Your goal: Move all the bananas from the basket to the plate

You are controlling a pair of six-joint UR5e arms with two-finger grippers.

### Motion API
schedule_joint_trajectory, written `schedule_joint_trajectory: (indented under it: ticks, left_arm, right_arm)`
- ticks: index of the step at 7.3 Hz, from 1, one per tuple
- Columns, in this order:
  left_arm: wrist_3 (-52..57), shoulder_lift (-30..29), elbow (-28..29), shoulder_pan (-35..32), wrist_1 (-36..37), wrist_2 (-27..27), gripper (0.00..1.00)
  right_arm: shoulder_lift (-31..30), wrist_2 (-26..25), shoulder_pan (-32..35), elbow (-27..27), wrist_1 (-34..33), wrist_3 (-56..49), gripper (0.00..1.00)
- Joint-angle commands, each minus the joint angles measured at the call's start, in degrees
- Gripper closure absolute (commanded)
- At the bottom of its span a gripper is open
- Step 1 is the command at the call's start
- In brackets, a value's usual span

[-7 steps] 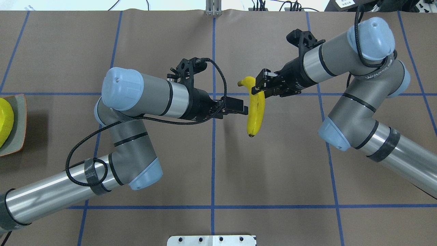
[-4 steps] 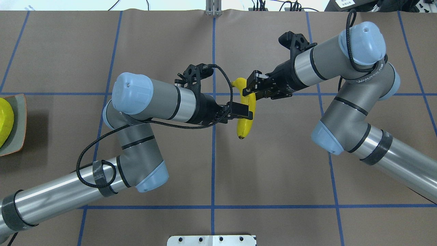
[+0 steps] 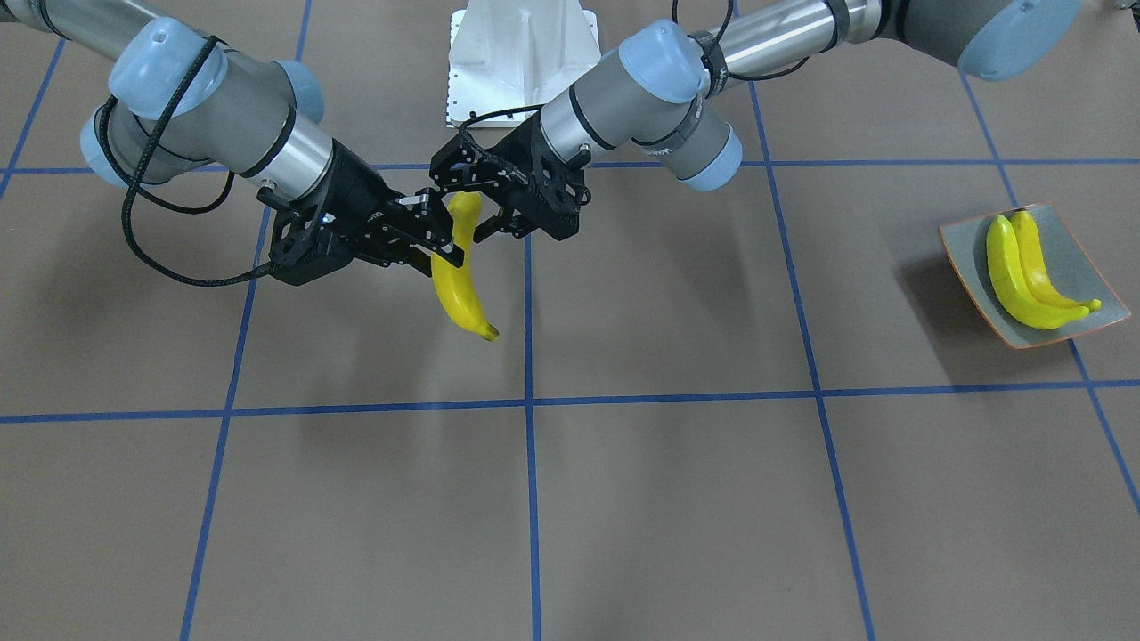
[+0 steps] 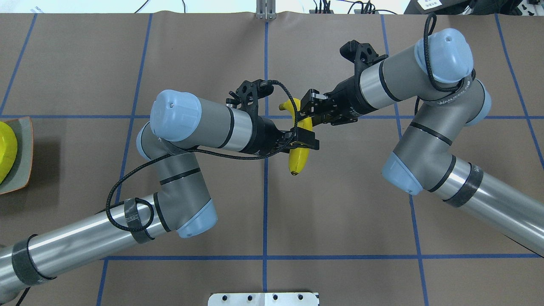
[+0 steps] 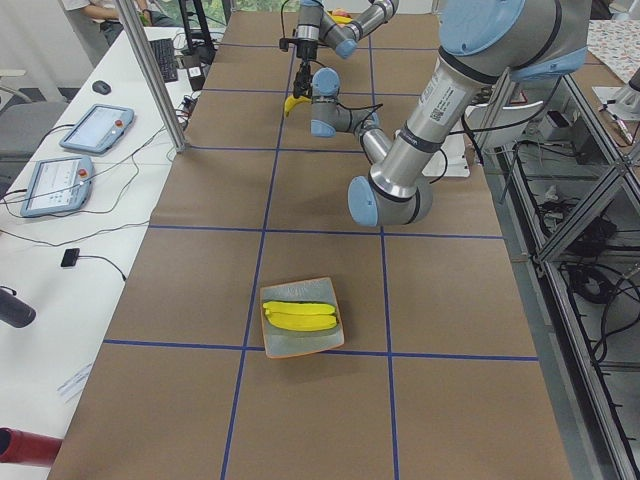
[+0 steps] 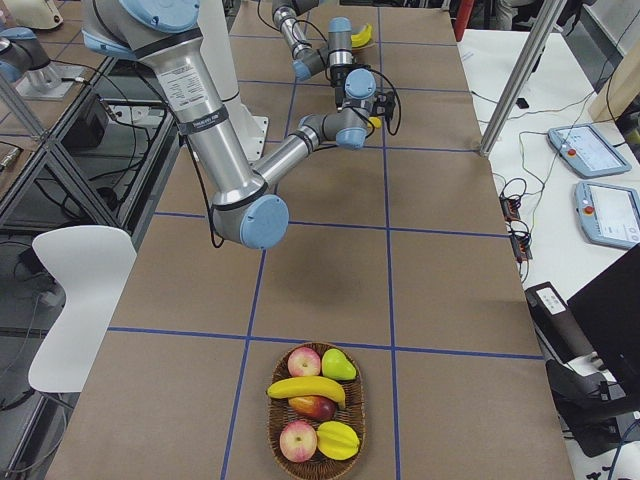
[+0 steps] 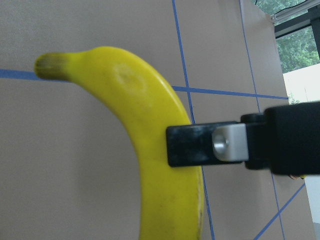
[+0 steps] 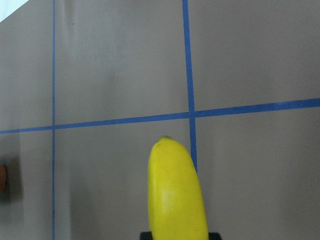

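Observation:
A yellow banana (image 4: 297,159) (image 3: 460,298) hangs dark tip down over the table's middle. My right gripper (image 4: 307,111) (image 3: 443,254) is shut on its upper part; one of its fingers (image 7: 205,145) shows pressed on the peel. My left gripper (image 4: 304,142) (image 3: 472,200) stands open with a finger on either side of the same banana. The grey plate (image 3: 1064,245) (image 4: 25,140) with an orange rim holds two bananas (image 3: 1011,267). The wicker basket (image 6: 275,425) holds one more banana (image 6: 305,387).
Red apples (image 6: 303,360), a green pear (image 6: 338,365) and other yellow fruit lie in the basket. The white robot base (image 3: 521,44) stands at the table's robot side. Tablets (image 5: 95,128) lie on a side bench.
My right arm has carried the banana to the left. My left gripper has pushed right and forward, so its fingers now flank the banana instead of standing beside it.

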Motion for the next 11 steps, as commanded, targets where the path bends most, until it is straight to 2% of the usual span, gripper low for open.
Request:
schedule_joint_trajectory:
  ticks: [1,2,3,6,7,8,9,10,11]
  left_arm:
    - [0.1,0.0,0.1,0.0,0.1,0.0,1.00]
    - [0.1,0.0,0.1,0.0,0.1,0.0,1.00]
    - [0.0,0.0,0.1,0.0,0.1,0.0,1.00]
    - [-0.2,1.3,-0.5,-0.4,0.6,-0.2,1.00]
    - [-0.1,3.8,-1.3,-1.0,0.8,-0.6,1.00]
    - [0.2,7.3,-3.6,-2.7,3.8,-3.3,1.00]
    - [0.6,10.6,-6.4,-7.4,9.1,-8.1,1.00]
    - [0.9,14.9,-9.0,-11.2,11.3,-10.5,1.00]
    - [4.0,18.6,-10.2,-11.8,12.2,-10.6,1.00]
  right_arm:
    - [0.0,0.2,0.0,0.0,0.0,0.0,1.00]
    - [0.1,0.1,0.0,0.3,0.0,-0.1,0.79]
    - [0.4,-0.1,0.0,0.5,0.1,-0.1,0.01]
    - [-2.3,-2.5,1.5,1.6,3.7,2.8,0.00]
    - [-3.5,-2.5,3.7,1.5,3.8,3.1,0.00]
    - [-5.5,-2.4,5.8,1.4,3.8,2.7,0.00]
    - [-7.0,-2.4,7.2,1.2,3.8,2.4,0.00]
    - [-8.3,-2.5,7.9,0.6,3.9,1.9,0.00]
    - [-9.9,-2.8,8.6,0.5,4.0,0.6,0.00]
